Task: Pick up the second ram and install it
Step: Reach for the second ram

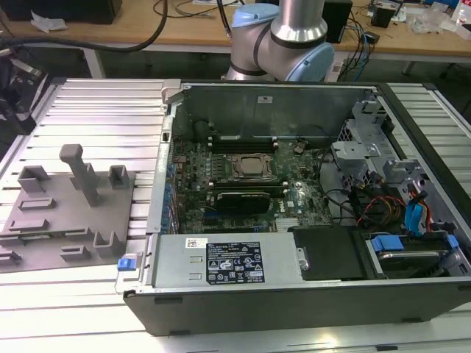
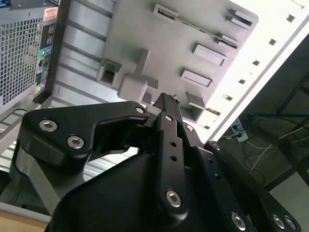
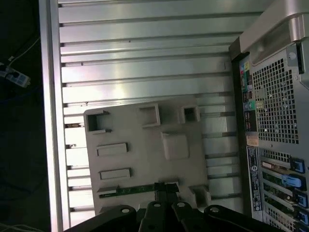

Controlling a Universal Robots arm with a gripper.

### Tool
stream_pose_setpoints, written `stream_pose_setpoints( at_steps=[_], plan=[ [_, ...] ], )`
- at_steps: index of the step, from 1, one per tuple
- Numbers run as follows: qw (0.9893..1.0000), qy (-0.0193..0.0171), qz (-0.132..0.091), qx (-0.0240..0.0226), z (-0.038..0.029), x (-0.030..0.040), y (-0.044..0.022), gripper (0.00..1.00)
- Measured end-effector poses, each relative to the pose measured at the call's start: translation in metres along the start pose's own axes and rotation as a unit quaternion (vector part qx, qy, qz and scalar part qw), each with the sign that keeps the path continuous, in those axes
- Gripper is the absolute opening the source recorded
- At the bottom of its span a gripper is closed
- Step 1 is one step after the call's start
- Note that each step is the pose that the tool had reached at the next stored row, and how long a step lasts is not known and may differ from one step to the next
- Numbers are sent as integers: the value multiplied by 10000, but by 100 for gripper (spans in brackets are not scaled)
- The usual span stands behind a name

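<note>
One ram (image 3: 130, 190) lies in a groove of the grey tray (image 3: 145, 145), beside the case (image 3: 275, 96) at the exterior view's left (seemingly on edge, likely so its flat sides can be gripped). Over the tray the pincer (image 3: 167, 187) hangs, closed and empty.

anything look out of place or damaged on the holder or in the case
Nothing stands out: the second ram lies straight on the grey holder, and the open case looks intact.
</note>
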State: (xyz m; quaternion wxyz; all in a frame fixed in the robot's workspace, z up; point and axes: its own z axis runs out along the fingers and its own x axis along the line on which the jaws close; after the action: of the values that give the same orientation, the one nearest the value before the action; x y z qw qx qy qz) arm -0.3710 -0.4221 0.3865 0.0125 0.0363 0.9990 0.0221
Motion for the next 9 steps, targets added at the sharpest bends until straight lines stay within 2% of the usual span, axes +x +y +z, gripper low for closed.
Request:
stream_pose_setpoints(
  at_steps=[2,4,9],
  plan=[
    [10000,0,-6,0,2,29,-40,11],
    [10000,1,-20,0,6,79,-107,11],
    [10000,1,-25,-1,7,96,-120,11]
  ],
)
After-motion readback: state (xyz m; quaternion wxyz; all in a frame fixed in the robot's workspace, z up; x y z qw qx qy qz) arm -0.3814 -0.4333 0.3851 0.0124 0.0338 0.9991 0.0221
